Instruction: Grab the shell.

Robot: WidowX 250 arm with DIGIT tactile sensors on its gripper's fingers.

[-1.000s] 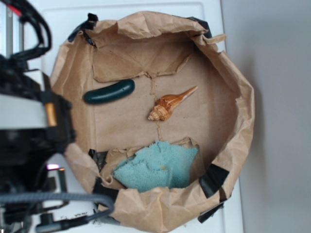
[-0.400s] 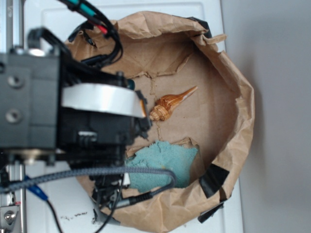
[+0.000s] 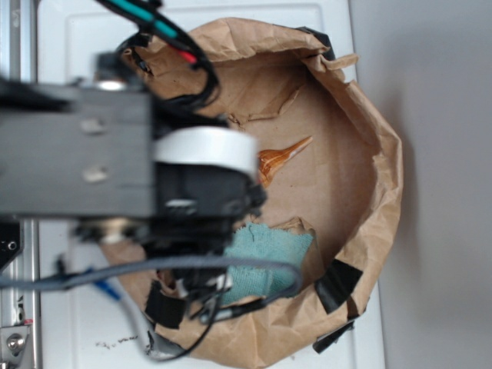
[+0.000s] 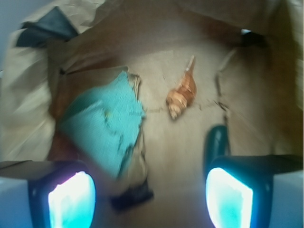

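Down at the very front of the wrist view, the gripper [image 4: 149, 194] was spread wide, its two fingertips [image 4: 71, 199] glowing pale blue at the bottom corners with nothing between them but bare brown paper. Empty-handed, plainly.

Just beyond the right finger sat the dark green object [image 4: 216, 142], partly cut off by that finger. Off to the left lay the teal cloth [image 4: 102, 126], rumpled, its edge draped over a torn paper flap.

And there, further in and near the middle of the wrist view, was the shell [image 4: 182, 95] — orange-brown, knobbly end toward the camera, thin point aimed away. It lay flat on the floor of the paper-lined container [image 3: 384, 177], apart from the cloth and apart from the green object, untouched.

From the exterior view the arm [image 3: 115, 165] covered most of the left half of the container, and only the shell's tapering end [image 3: 284, 154] poked out past it.

So where did the task stand? By my reading, the approach was under way and nothing else: no contact, no closing, no lift. What remained looked like the whole grab — bringing the open fingers over and down to straddle the shell's thick whorled body, pinching, and raising it clear. That slim glossy shape might have slipped or rolled if caught near the point.
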